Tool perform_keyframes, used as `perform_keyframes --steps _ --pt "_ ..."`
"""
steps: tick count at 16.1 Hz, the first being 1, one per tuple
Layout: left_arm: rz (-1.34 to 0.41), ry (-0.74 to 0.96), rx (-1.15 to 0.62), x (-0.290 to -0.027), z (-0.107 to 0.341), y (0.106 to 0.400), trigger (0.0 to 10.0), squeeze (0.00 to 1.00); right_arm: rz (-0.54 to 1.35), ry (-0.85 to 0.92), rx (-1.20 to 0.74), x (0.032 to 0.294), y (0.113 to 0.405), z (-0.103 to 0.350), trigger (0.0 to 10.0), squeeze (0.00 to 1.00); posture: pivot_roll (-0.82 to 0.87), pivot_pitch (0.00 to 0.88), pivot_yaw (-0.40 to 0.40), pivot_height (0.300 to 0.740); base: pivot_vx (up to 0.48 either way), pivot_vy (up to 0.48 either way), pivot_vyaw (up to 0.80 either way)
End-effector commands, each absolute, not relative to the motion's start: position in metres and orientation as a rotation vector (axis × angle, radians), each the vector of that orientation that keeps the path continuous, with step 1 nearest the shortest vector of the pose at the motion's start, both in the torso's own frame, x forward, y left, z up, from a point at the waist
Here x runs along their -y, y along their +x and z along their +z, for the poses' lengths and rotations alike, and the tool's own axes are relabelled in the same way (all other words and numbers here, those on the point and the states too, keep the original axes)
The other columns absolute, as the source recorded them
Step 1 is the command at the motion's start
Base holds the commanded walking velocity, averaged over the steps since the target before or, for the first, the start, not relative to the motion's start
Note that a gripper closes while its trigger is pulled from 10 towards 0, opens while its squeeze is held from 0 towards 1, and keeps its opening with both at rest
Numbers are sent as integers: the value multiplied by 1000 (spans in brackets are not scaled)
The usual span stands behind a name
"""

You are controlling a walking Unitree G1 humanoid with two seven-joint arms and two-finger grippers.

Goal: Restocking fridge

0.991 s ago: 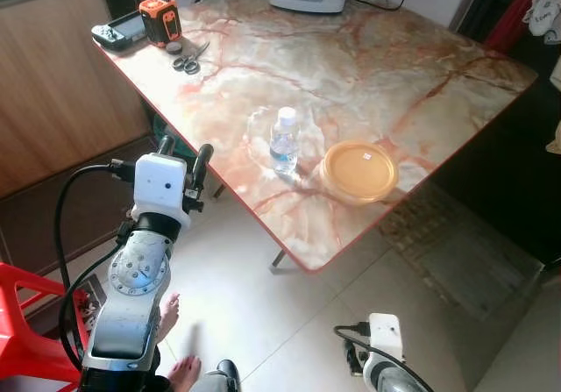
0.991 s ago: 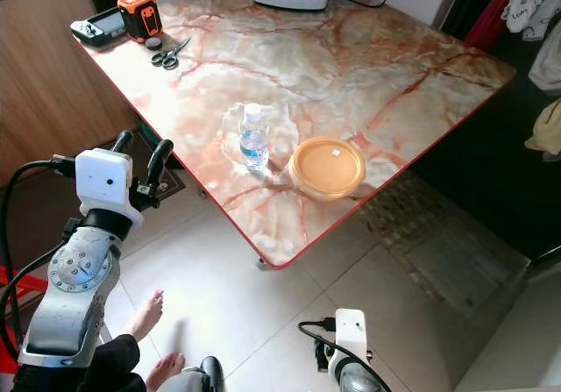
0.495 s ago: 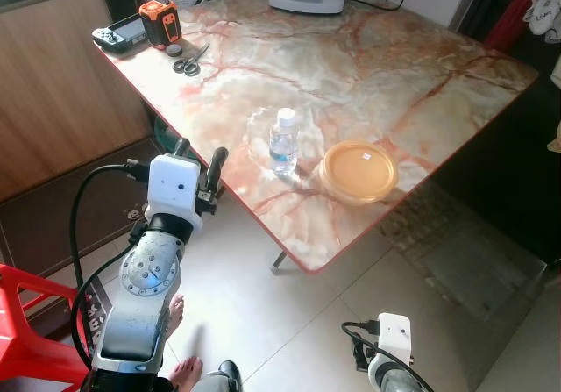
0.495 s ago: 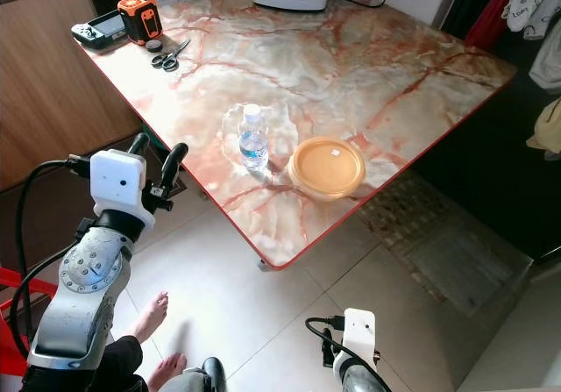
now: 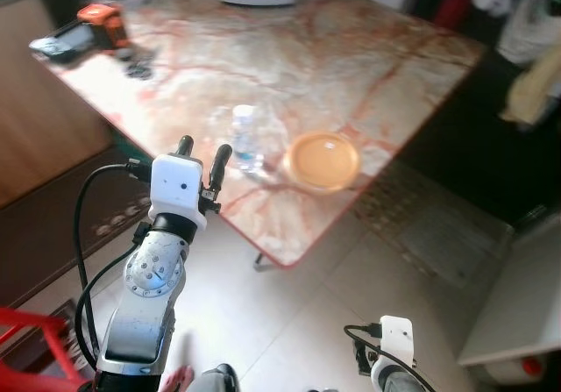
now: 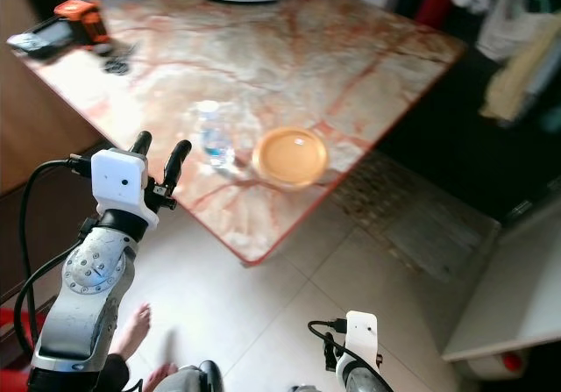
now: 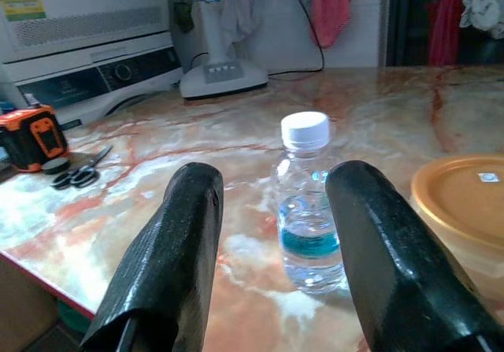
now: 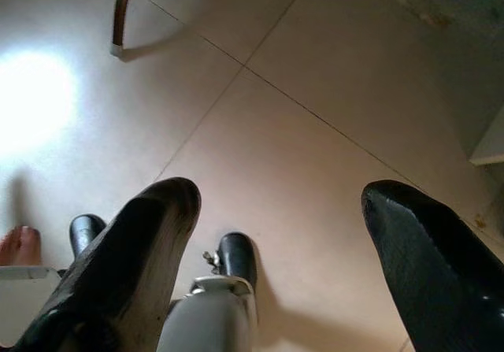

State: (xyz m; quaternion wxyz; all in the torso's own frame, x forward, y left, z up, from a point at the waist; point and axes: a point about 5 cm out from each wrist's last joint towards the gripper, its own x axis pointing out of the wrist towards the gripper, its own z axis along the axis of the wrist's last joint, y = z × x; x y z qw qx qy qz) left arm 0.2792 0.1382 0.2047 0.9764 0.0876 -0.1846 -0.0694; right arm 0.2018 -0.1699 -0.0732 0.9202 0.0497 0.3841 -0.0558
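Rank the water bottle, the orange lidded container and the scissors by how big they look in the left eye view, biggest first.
1. Orange lidded container, clearly the widest.
2. Water bottle, narrower but upright.
3. Scissors, smallest, though they lie farther from the camera and are blurred, so their true size against the bottle is unsure.

This is a lived-in home, likely a utility or dining corner. A marble-patterned tabletop (image 5: 368, 67) stands on a pale tiled floor (image 6: 289, 269), with a washing machine (image 7: 87, 29) behind it and a fan (image 7: 213, 61) on the tabletop, clothes hanging (image 7: 331, 5) by the wall, and scissors (image 7: 75, 175) and a tape measure (image 7: 27, 135) left out.
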Motion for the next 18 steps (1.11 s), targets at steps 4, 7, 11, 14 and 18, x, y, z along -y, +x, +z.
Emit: perform_keyframes --steps 4,7,11,14,18 --pt "-122 173 386 -135 211 276 10000 0 -112 104 -816 187 206 -71 10000 0 77 198 -76 740 0 0 0" --pt "-114 193 382 -136 211 277 10000 0 -101 91 -810 185 212 -68 10000 0 76 206 -77 740 0 -244 0" --pt "-110 195 381 -137 211 278 10000 0 -77 73 -819 155 220 -66 10000 0 73 209 -76 740 0 -405 0" --pt "-107 197 382 -136 212 278 10000 0 -42 78 -821 119 231 -60 10000 0 72 211 -77 740 0 -402 0" --pt "-101 190 388 -136 214 279 10000 0 -72 105 -829 167 215 -68 10000 0 73 211 -79 740 0 -167 0"
